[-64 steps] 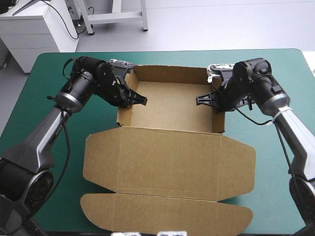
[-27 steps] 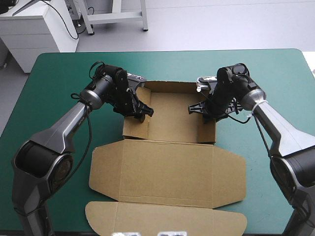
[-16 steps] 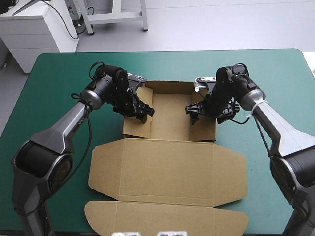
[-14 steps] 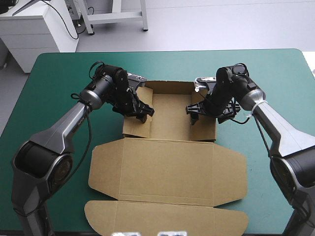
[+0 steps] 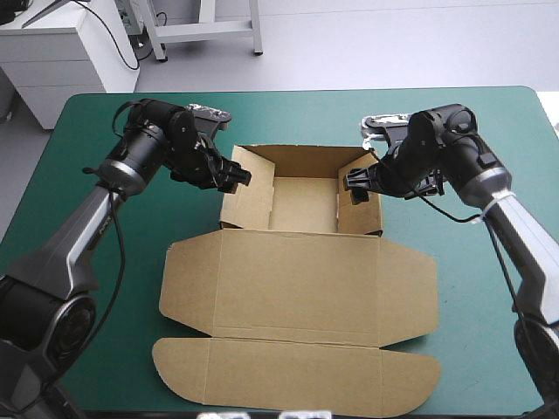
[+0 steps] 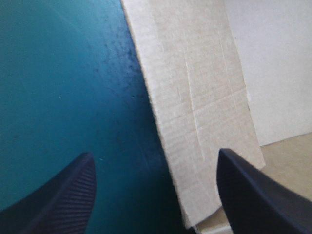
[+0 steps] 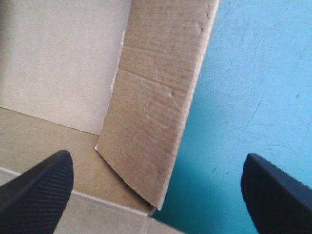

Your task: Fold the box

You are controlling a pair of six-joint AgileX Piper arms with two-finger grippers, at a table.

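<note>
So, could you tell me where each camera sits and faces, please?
High view: above and behind the robot, looking down on the cover; both arms, left gripper and right gripper at the box.
Left wrist view: on the left wrist, facing the left wall past its open fingers.
Right wrist view: on the right wrist, facing the right wall past its open fingers.
Shared: all show box.

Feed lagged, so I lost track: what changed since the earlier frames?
Both drew outward from inside the box: the left gripper and right gripper now each straddle a side wall, jaws open. The folded-in walls and flat lid shifted a little toward the back.
</note>
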